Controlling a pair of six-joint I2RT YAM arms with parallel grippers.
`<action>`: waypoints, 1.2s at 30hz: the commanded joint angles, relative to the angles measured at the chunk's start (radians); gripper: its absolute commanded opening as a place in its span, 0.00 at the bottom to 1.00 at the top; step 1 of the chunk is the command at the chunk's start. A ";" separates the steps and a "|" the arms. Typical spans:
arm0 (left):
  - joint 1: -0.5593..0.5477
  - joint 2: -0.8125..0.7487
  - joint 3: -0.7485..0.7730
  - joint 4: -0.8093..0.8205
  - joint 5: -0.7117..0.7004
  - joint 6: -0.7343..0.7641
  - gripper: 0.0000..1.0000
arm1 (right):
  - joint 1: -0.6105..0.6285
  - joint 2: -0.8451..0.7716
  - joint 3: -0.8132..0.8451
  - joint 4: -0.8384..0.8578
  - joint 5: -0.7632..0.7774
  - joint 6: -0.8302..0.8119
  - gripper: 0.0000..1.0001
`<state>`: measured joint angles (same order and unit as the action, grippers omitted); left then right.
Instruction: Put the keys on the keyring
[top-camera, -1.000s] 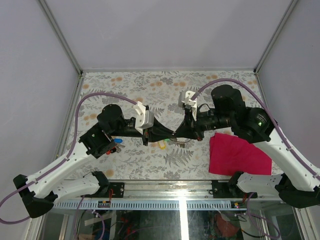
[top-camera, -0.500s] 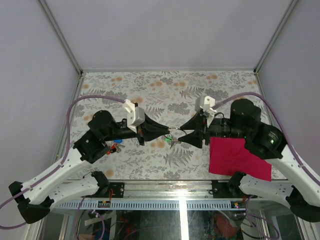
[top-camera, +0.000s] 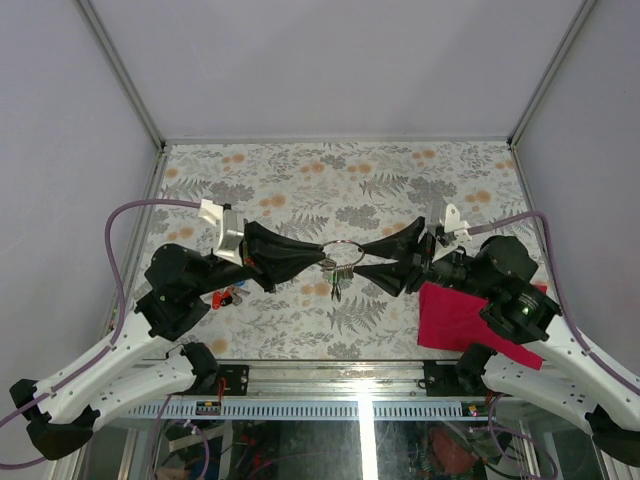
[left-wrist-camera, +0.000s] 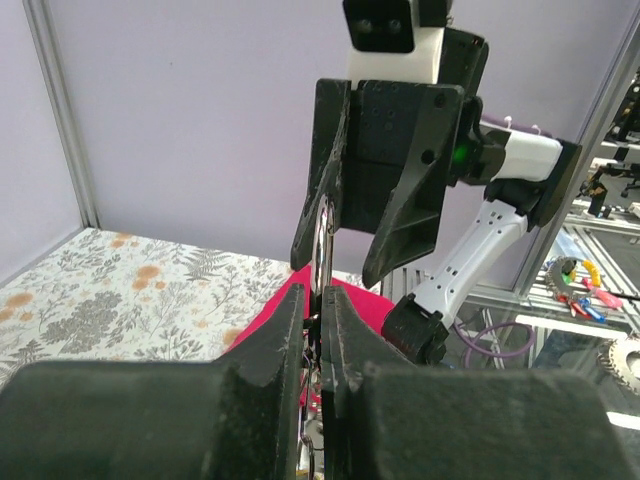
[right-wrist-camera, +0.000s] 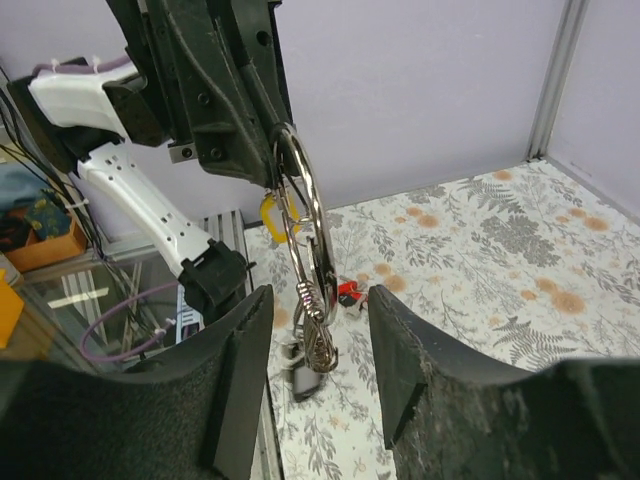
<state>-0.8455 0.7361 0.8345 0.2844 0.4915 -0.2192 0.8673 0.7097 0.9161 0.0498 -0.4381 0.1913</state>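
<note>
Change: my right pincer (top-camera: 360, 259) has released, jaws now apart astride the keyring (top-camera: 342, 244).
Left pincer (top-camera: 324, 263): clamped on its rim, holding it raised and upright, presumably for threading.

Part of the keyring (top-camera: 342, 243) hides inside the left hand (top-camera: 322, 262), its dangling pieces (top-camera: 338, 278) seemingly too small to identify.

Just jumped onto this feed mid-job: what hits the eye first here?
The keyring, held up over the middle of the table, pinched in the left hand while the right hand stands open, a finger on either side of it. Next, the bright red cloth lying at the near right.
</note>
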 joint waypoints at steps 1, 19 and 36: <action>-0.001 -0.012 0.004 0.141 -0.018 -0.043 0.00 | 0.004 0.023 -0.002 0.184 -0.010 0.060 0.47; 0.000 -0.031 0.066 -0.076 -0.065 0.080 0.47 | 0.003 0.106 0.306 -0.334 -0.038 -0.151 0.00; 0.000 0.110 0.103 -0.296 0.026 0.283 0.66 | 0.003 0.397 0.688 -1.147 0.123 -0.347 0.00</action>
<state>-0.8452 0.8356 0.9501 -0.0208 0.4652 0.0299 0.8677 1.0908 1.5154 -0.9833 -0.3527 -0.1173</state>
